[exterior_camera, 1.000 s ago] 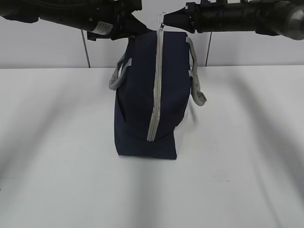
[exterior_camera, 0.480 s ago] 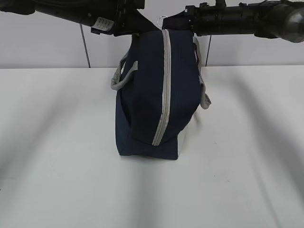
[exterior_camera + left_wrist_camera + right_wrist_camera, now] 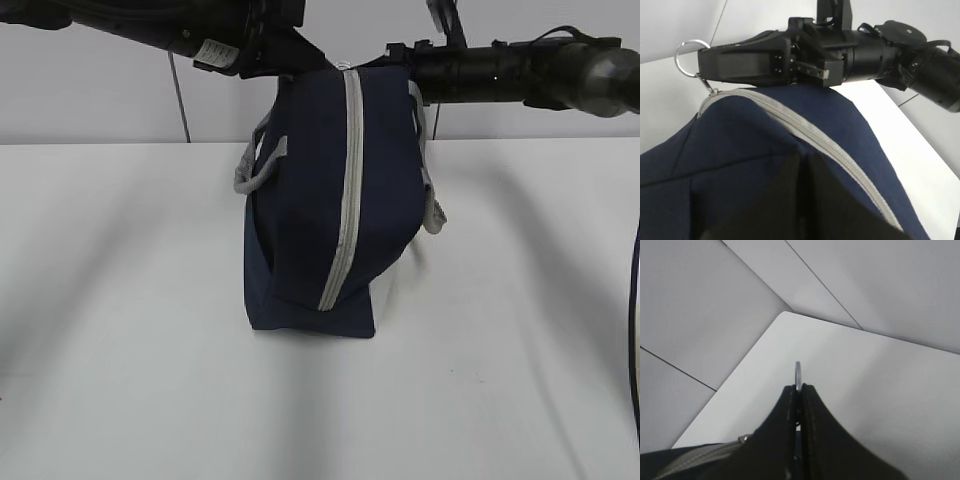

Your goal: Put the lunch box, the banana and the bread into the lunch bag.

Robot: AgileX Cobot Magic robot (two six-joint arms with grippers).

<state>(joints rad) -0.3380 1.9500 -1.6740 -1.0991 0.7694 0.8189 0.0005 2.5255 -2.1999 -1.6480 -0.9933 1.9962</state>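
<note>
Inside lunch bag (image 3: 330, 200): contents hidden (zipped).

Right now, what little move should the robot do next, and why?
Probably open the right claw and let go of the ring. The zipper looks shut all along the bag, the ring sits at its top end, and no food shows outside.

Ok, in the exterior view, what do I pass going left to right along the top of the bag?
Left arm → grey strap handle on the bag's left side → grey zipper strip down the middle of the lunch bag → the other strap handle → right arm.
</note>
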